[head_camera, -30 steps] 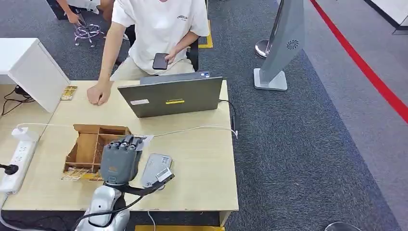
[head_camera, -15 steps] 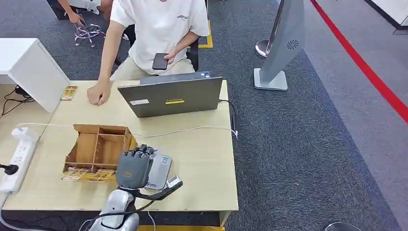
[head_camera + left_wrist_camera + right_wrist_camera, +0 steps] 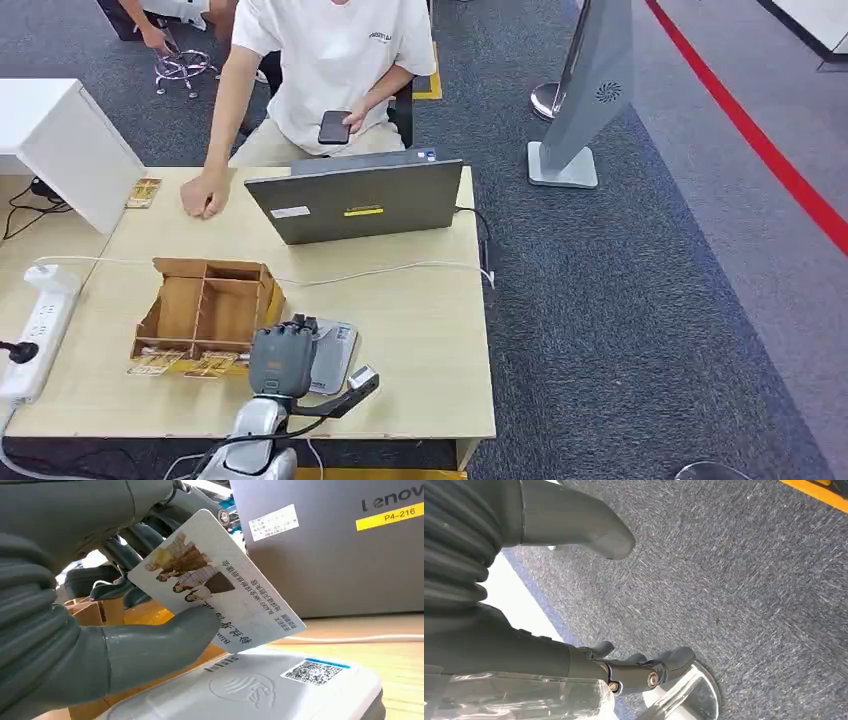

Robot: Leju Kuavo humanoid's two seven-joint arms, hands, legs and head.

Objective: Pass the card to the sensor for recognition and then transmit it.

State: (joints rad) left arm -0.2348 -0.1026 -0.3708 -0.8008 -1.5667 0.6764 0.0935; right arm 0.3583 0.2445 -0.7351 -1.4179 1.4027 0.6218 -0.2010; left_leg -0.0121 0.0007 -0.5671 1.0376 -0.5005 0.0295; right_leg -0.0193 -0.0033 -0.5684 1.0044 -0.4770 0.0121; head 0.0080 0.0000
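My left hand hovers over the grey card sensor near the table's front edge. In the left wrist view the same hand pinches a white card printed with figures and text between thumb and fingers. The card is tilted just above the sensor, which bears a wave mark and a QR sticker. I cannot tell whether card and sensor touch. My right hand hangs over grey carpet with its fingers apart and nothing in it.
A wooden compartment box with cards at its front sits left of the sensor. A grey laptop stands behind, with a seated person holding a phone. A white cable crosses the table; a power strip lies far left.
My left hand has moved right and toward me, away from the wooden box to above the sensor. The person's posture has barely shifted.
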